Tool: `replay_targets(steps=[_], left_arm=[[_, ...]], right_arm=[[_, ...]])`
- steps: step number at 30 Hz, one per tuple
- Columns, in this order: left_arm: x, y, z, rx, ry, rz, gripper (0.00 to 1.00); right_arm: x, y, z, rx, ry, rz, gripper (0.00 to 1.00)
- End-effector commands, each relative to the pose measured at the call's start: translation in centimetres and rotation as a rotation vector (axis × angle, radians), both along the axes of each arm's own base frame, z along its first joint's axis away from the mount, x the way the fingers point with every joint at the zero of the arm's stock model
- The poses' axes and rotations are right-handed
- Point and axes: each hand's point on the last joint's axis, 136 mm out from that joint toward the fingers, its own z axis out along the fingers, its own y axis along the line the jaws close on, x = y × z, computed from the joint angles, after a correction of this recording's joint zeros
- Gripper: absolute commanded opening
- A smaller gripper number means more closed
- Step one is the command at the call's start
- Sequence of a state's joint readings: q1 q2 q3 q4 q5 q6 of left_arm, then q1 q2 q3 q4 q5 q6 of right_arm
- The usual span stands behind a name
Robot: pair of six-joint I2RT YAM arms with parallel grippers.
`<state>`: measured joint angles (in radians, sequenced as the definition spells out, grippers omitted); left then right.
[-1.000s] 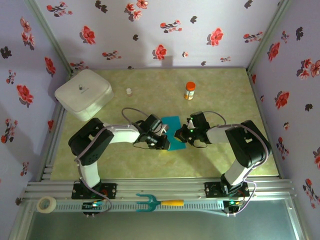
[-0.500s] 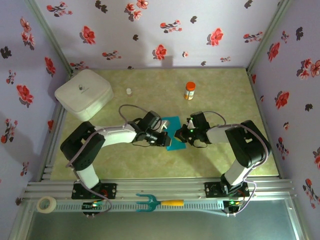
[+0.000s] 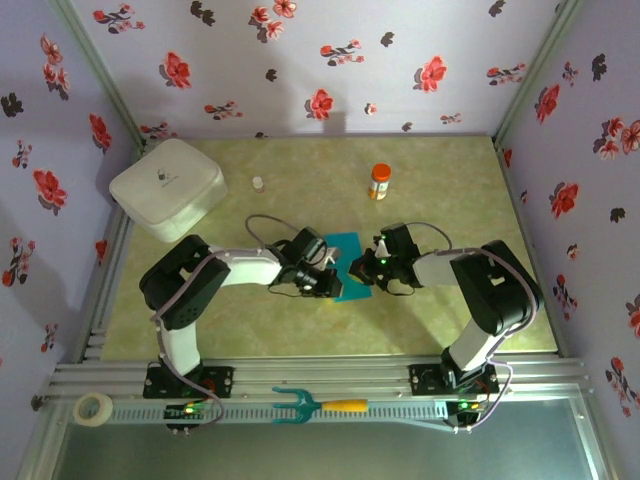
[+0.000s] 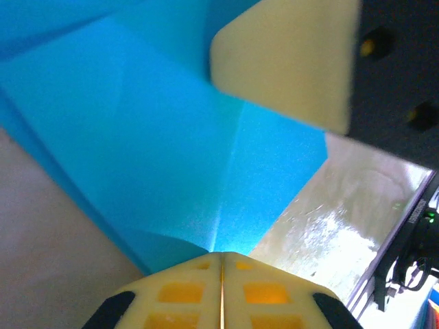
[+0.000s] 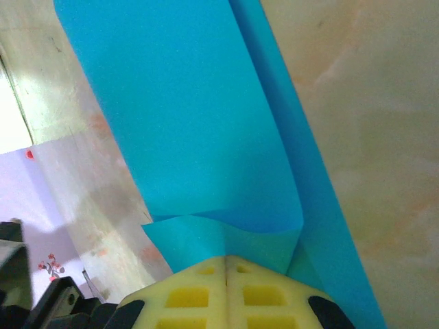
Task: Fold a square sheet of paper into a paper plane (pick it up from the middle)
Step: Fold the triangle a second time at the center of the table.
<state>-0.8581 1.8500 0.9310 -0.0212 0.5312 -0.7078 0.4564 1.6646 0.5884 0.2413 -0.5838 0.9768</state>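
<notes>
Working on the thin teal-blue square sheet of paper [image 3: 345, 248] from opposite sides, the two arms meet at the middle of the pale green marbled tabletop [image 3: 300, 325], and the sheet sits between them, well apart from the white rounded plastic box [image 3: 167, 188] at the far left corner. The left pincer [image 4: 221, 259] has its cream tips pressed together on the paper's near edge. From that spot the sheet fans away, with a faint crease running straight out from the tips, so the press seems placed on the fold line itself. The right pincer [image 5: 226, 260] is clamped shut on the paper, at a spot where a flap is doubled over the layer beneath, and a long straight fold runs down the side of the sheet beside it. The right grip probably serves to hold the thin paper and stop it sliding while the left's shut tips set a crease. The sheet does not lie fully flat but is partly raised near the tips. Judging by its broad outline, the paper is only part folded and not yet a pointed dart, so the task looks to be at an early fold
</notes>
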Motion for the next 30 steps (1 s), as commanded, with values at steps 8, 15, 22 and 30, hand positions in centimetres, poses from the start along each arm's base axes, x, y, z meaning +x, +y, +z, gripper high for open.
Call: replay_targets(steps=[8, 15, 22, 30], left_arm=[[-3.3, 2.6, -1.7, 0.089, 0.062, -0.028, 0.09], [-1.3, 0.9, 3.2, -0.046, -0.052, 0.011, 0.08], [3.2, -0.3, 5.5, -0.163, -0.091, 0.13, 0.06], [3.9, -1.6, 2.4, -0.109, -0.019, 0.113, 0.06]], right_arm=[[-1.5, -1.5, -2.8, -0.093, 0.089, -0.009, 0.02], [-1.5, -1.5, -2.6, -0.092, 0.086, -0.009, 0.02], [-1.4, -1.5, -2.5, -0.093, 0.082, -0.014, 0.02], [-1.5, -1.4, -2.7, -0.083, 0.085, -0.018, 0.02]])
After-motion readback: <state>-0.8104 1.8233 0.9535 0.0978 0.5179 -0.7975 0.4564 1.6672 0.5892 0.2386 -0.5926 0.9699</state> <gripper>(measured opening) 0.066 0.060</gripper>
